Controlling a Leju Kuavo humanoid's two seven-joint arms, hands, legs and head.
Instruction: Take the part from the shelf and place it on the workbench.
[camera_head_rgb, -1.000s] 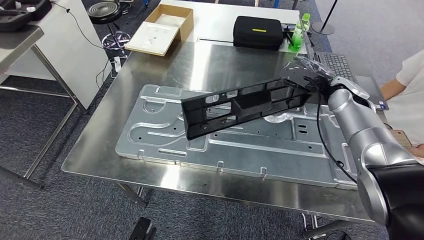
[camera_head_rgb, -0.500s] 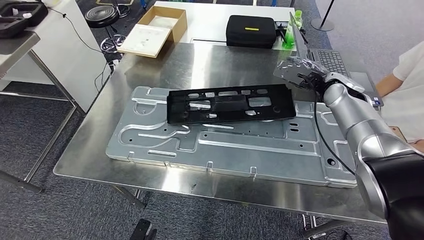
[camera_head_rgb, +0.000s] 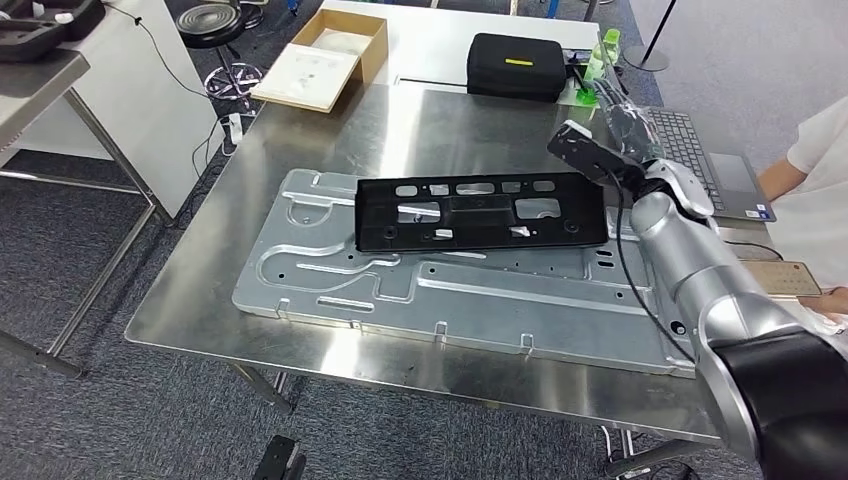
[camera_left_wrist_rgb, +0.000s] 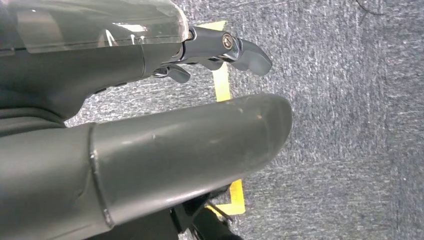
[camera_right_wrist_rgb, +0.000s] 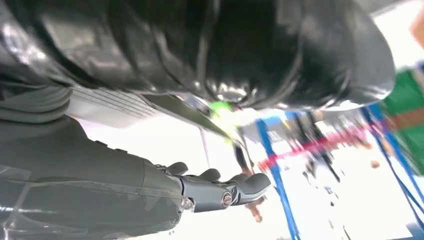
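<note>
a: head view — where does the black part (camera_head_rgb: 480, 211) lie?
b: flat on the grey metal plate (camera_head_rgb: 330, 285) that rests on the steel desk (camera_head_rgb: 200, 300). the right robot hand (camera_head_rgb: 600, 150) is raised just beyond the part's right end, apart from it, holding nothing. a black case (camera_head_rgb: 517, 66) and a cardboard box (camera_head_rgb: 330, 55) sit at the far side; a person's sleeve (camera_head_rgb: 820, 140) is at the right edge.
a: left wrist view?
b: the left robot hand (camera_left_wrist_rgb: 220, 50) hangs over grey carpet (camera_left_wrist_rgb: 350, 125) with yellow tape (camera_left_wrist_rgb: 222, 85), fingers loosely apart, holding nothing.
a: right wrist view?
b: blurred; the right robot hand's fingers (camera_right_wrist_rgb: 235, 187) stretch out with nothing between them.
</note>
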